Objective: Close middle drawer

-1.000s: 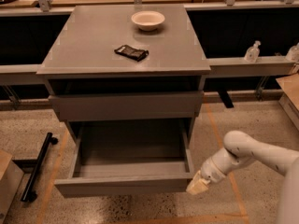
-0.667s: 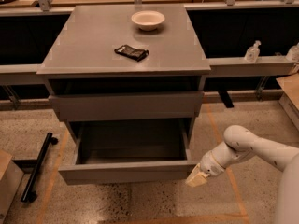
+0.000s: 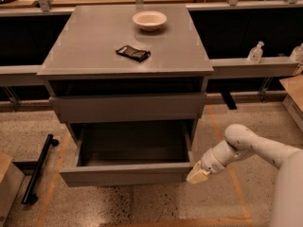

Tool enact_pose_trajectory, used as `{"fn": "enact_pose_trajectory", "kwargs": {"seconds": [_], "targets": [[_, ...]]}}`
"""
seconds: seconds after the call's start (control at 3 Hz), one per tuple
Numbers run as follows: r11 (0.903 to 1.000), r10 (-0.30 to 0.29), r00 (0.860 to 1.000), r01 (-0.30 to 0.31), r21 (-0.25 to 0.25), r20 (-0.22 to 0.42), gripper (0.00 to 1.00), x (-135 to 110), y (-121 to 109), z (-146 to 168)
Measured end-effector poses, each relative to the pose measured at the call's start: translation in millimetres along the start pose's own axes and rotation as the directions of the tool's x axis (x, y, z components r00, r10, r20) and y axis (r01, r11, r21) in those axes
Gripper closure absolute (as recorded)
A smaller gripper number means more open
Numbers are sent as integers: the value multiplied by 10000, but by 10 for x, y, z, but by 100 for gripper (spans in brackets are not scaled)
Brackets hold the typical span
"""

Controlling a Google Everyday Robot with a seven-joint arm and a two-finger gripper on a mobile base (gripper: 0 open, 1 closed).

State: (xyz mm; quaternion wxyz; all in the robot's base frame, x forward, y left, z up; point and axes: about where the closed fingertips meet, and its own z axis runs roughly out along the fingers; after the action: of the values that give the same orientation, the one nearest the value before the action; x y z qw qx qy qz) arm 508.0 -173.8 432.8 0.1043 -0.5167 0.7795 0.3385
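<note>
Since one second ago, the middle drawer [image 3: 125,174] has gone a little way into the cabinet [image 3: 94,41], and the gripper [image 3: 198,175] has moved with it, level, toward the cabinet. Now the drawer is still pulled out most of its length. Its inside shows as a deep, dark box, and its flat grey front faces the camera low in the view. The gripper is at the right end of this front, touching or almost touching the corner. It is closed. The white arm [image 3: 246,145] comes in from the right side, low over the speckled floor.

Above the open drawer, another grey drawer front [image 3: 128,108] stands out a little from the cabinet, with a dark gap over it. On the cabinet top a white bowl [image 3: 149,20] sits near the back edge, and a dark packet [image 3: 133,53] lies in front of it, well apart. A clear bottle [image 3: 255,52] stands on the ledge to the right. A black bar [image 3: 39,167] lies on the floor to the left.
</note>
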Motion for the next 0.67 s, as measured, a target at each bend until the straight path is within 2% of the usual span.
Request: {"fn": "enact_pose_trajectory", "kwargs": {"seconds": [0.33,0.67], "targets": [[9990,-396,9992,396,195,-7,100,-75,-217,49],[9990,-395,9992,396,194,-8,100,-75,-217,50]]}}
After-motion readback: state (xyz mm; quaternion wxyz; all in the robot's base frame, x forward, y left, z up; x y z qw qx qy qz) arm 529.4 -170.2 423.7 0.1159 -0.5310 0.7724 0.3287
